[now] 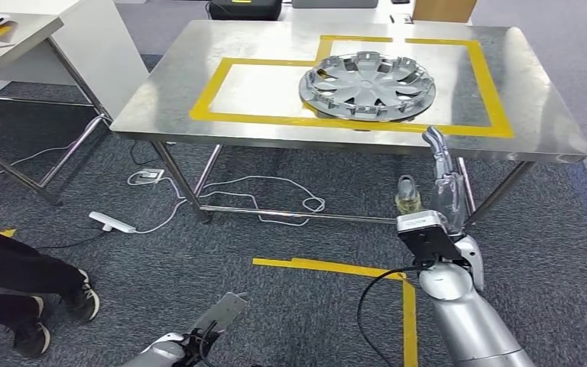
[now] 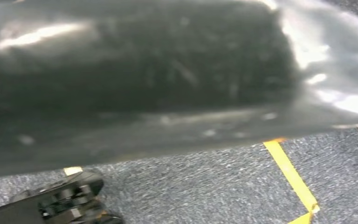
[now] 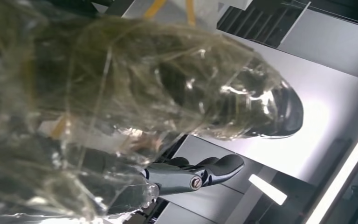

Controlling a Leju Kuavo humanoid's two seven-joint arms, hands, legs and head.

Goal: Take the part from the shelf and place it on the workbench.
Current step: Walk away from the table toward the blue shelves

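Observation:
The part is a silver wheel cover [image 1: 367, 84]. It lies flat on the steel workbench [image 1: 199, 84], inside the yellow tape outline. My right hand [image 1: 442, 176] is raised in front of the bench's near edge, just below the wheel cover and apart from it. Its fingers are stretched out and hold nothing. In the right wrist view those dark fingers [image 3: 200, 172] lie straight beside the wrapped thumb [image 3: 177, 88]. My left hand [image 1: 199, 336] hangs low over the carpet at the bottom of the head view. Its fingers hold nothing.
A person's legs and shoes [image 1: 23, 290] are at the left edge. A white power strip [image 1: 111, 222] and cables [image 1: 267, 202] lie on the carpet under the bench. A second table [image 1: 8, 42] stands at far left. Yellow floor tape [image 1: 351, 269] runs in front of me.

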